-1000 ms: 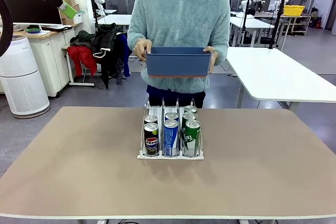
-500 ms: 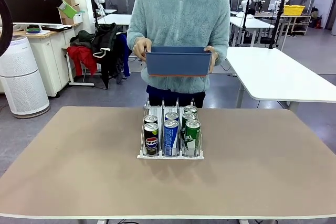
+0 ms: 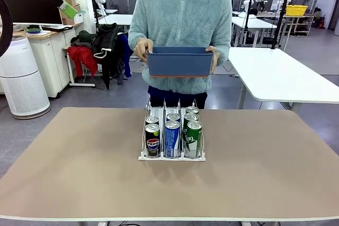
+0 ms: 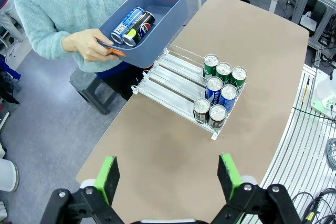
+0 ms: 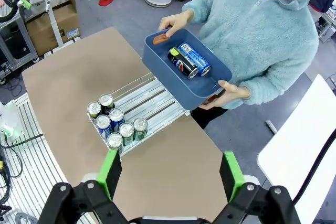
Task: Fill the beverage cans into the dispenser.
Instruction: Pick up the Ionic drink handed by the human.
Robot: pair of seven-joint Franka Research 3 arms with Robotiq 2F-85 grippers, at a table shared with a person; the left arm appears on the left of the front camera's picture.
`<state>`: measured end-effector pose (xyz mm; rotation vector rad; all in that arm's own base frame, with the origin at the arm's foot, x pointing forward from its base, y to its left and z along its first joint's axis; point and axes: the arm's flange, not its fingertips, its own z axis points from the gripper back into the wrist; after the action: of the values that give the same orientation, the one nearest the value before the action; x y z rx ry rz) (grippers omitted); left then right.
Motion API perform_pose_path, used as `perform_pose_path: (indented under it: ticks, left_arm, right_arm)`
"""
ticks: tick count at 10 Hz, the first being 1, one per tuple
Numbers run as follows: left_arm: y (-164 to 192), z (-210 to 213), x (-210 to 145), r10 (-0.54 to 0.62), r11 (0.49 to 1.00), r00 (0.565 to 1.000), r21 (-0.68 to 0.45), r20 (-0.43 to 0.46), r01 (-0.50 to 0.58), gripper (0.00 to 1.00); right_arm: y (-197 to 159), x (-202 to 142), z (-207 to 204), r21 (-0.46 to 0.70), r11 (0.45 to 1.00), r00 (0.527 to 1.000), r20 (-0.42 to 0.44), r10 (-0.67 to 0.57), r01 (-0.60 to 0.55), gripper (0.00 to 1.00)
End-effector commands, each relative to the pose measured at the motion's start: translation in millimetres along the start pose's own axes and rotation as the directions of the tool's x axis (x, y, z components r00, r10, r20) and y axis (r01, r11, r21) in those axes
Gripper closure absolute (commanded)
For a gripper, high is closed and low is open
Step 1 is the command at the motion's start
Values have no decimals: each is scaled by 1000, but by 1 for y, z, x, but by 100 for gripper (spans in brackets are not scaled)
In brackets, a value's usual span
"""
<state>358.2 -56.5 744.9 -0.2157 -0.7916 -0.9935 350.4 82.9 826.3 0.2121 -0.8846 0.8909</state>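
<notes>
The dispenser [image 3: 172, 157] stands mid-table with several beverage cans in its three lanes: a black Pepsi can [image 3: 152, 141], a blue-white can [image 3: 172, 138] and a green-white can [image 3: 194, 138] at the front. Behind the table a person holds a dark blue bin [image 3: 180, 63] at chest height. Two more cans [image 4: 134, 24] lie inside that bin [image 5: 173, 80]. My left gripper [image 4: 169, 174] hangs open high above the table, well clear of the dispenser [image 4: 168, 80]. My right gripper [image 5: 170, 174] is also open and high, looking down at the dispenser [image 5: 149, 103].
The tan table [image 3: 79, 173] has broad bare room on both sides of the dispenser. The far halves of the lanes are bare. A white table [image 3: 286, 78] stands behind at the right, and a white air purifier [image 3: 21, 83] at the left.
</notes>
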Motion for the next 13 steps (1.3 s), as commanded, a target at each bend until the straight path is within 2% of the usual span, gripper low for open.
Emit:
perform_pose_path:
  ticks: [1, 3, 5, 6, 13]
  left_arm:
    - [1, -1, 0, -2, 1000, 1000, -1, 10, 2, 0]
    - [1, -1, 0, -2, 1000, 1000, -1, 10, 2, 0]
    - [1, -1, 0, -2, 1000, 1000, -1, 10, 2, 0]
    - [1, -1, 0, -2, 1000, 1000, -1, 10, 2, 0]
    - [1, -1, 0, -2, 1000, 1000, -1, 10, 2, 0]
  right_arm:
    - [-1, 0, -1, -1, 1000, 1000, -1, -1, 1, 0]
    - [0, 0, 0, 0, 1000, 1000, 0, 0, 0, 0]
    - [18, -1, 3, 47, 999, 1000, 0, -17, 17, 0]
    - [7, 2, 4, 41, 999, 1000, -7, 3, -3, 0]
    - [9, 2, 2, 21, 1000, 1000, -4, 6, -6, 0]
